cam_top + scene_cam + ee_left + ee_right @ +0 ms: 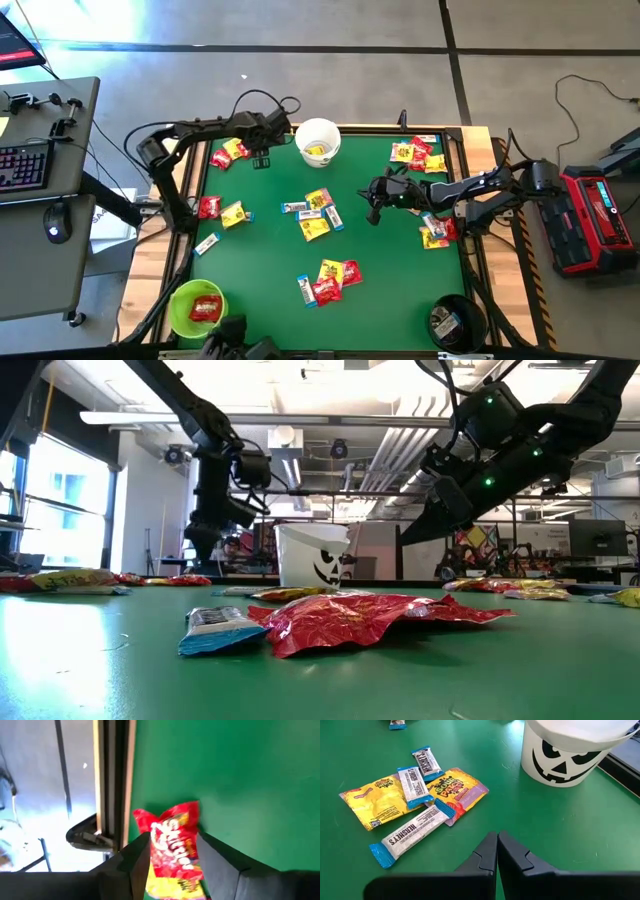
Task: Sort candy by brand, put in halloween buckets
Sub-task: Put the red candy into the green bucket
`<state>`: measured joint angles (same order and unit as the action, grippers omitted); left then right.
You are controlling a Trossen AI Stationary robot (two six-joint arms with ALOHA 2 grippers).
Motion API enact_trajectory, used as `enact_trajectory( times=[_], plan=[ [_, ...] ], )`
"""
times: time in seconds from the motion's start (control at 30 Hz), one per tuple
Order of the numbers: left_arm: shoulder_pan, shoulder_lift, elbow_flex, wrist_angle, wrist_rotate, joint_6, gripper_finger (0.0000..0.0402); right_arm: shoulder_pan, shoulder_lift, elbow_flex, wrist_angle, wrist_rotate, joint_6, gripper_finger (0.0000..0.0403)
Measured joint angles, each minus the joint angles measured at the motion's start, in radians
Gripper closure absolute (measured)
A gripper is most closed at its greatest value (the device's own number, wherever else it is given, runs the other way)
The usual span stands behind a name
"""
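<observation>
My left gripper (pixel 260 160) hangs open over the far left corner of the green table. In the left wrist view its fingers (pixel 135 855) stand on either side of a red packet (pixel 172 837) that overlaps a yellow one (pixel 175 887); I cannot tell whether they touch it. My right gripper (pixel 375 205) is shut and empty, above the mat right of centre and pointing toward the white bucket (pixel 570 750). That bucket (pixel 318 140) stands at the far edge and holds yellow candy. The lime green bucket (pixel 197 308) holds a red packet. The black bucket (pixel 455 322) stands at the near right.
Candy lies in loose groups on the mat: yellow packets and white-and-blue bars at the centre (pixel 315 213), a near-centre pile (pixel 330 278), red and yellow packets at the far right (pixel 418 153), more under the right arm (pixel 436 232), and a few at the left (pixel 222 210).
</observation>
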<state>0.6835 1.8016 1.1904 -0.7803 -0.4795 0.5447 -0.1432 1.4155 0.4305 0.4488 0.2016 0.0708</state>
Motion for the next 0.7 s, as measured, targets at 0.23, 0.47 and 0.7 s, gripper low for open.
enact_trajectory(
  times=[0.23, 0.47, 0.7],
  plan=[
    [-0.024, 0.001, 0.0, -0.011, 0.002, -0.023, 0.0245, 0.0, 0.0, 0.0, 0.0, 0.0, 0.0, 0.0402],
    [-0.061, 0.001, 0.0, -0.014, 0.074, -0.097, 0.0245, 0.0, 0.0, 0.0, 0.0, 0.0, 0.0, 0.0402],
    [-0.048, 0.04, 0.001, -0.037, 0.044, -0.098, 0.0245, 0.0, 0.0, 0.0, 0.0, -0.011, 0.0, 0.0402]
  ],
)
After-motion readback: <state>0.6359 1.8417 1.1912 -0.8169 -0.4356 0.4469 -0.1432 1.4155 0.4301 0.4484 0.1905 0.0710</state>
